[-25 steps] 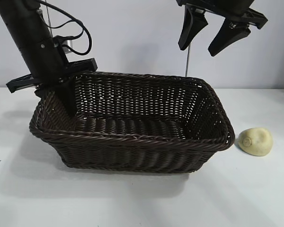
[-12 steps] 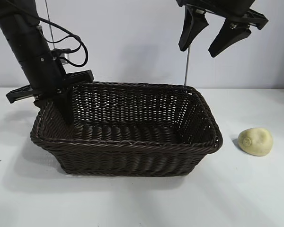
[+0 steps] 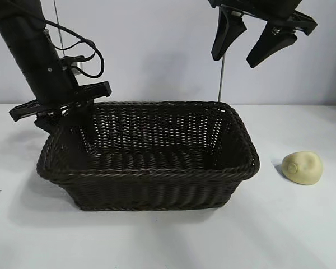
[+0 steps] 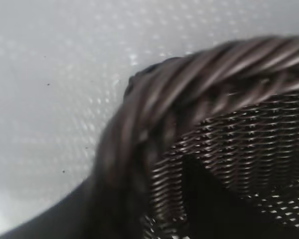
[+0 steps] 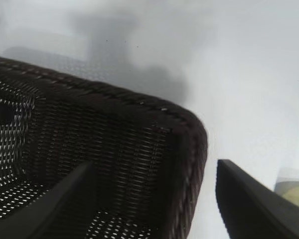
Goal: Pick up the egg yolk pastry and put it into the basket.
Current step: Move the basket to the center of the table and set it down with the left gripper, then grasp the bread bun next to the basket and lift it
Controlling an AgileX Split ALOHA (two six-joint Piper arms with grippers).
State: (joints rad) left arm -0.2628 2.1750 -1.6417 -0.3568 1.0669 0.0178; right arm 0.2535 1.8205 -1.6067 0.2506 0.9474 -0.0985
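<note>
White desk [image 3: 302, 235] before us: basket [image 3: 157, 185], egg yolk pastry [image 3: 302, 167] beside it; right pincer [image 3: 253, 43] wide above; left pincer [image 3: 64, 120] at basket's corner, spread unclear.

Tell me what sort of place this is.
Probably a robot test bench, not a kitchen: a bare white table, a plain blank wall, and two black arms over one basket and one egg yolk pastry.

The egg yolk pastry [image 3: 302, 167] is surrounded by bare table [image 3: 302, 224] and reachable from above; only the basket [image 3: 151, 176] wall stands to one side, apart.
</note>
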